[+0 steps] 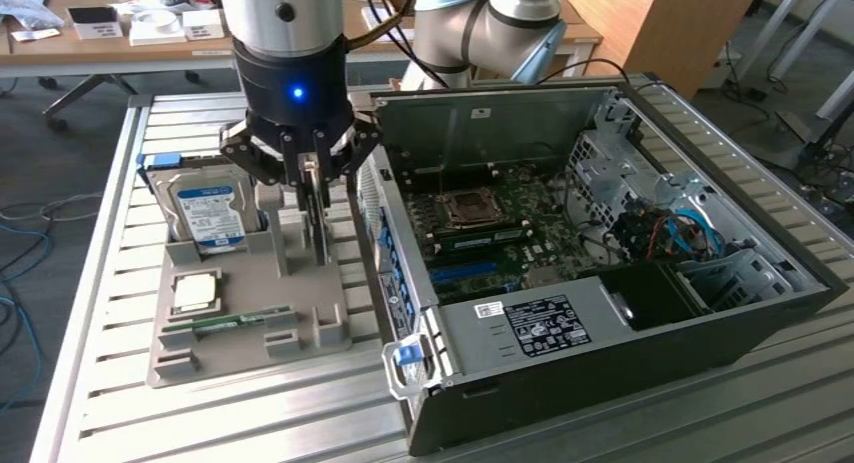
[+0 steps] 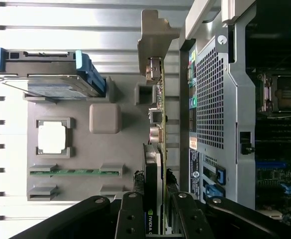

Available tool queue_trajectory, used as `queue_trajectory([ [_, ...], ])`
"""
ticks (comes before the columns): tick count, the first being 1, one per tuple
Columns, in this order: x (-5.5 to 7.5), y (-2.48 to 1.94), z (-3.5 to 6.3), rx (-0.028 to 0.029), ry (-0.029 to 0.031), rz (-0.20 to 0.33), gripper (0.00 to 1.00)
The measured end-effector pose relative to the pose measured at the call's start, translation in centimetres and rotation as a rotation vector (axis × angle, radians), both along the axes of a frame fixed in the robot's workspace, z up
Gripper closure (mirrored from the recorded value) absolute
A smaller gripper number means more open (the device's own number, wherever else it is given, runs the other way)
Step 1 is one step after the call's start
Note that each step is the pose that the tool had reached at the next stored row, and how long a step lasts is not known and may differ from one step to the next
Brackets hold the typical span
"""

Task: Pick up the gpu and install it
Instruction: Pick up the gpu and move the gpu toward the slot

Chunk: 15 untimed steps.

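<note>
The gpu point(image 1: 324, 245) hangs on edge above the grey holder tray's point(image 1: 247, 358) side nearest the open computer case point(image 1: 747, 313). My gripper point(image 1: 310, 208) hangs straight above it, its dark fingers reaching down both sides of the card and shut on it. In the wrist view the gpu point(image 2: 160, 99) appears edge-on as a thin green board with its silver bracket point(image 2: 155, 35) at the far end. The black fingers point(image 2: 130, 214) press against both faces near the gripper point(image 2: 154, 175). The card's lower edge looks clear of the tray.
On the tray sit a silver hard drive point(image 1: 207, 208) with a blue-white label, a square processor point(image 1: 196, 293) and a green RAM stick point(image 1: 227, 321). The case lies open beside the tray with the motherboard point(image 1: 494, 233) exposed. Everything rests on a slatted aluminium table point(image 1: 107, 413).
</note>
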State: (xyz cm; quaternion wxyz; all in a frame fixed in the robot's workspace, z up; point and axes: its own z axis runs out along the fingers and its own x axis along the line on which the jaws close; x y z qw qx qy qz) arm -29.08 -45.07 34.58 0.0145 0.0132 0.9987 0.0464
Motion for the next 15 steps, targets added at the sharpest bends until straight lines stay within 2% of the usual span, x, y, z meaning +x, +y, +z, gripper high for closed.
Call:
queue_trajectory([
  [15, 0.0, 0.00, 1.30, 0.0000, -0.0001, 0.000, 0.73],
])
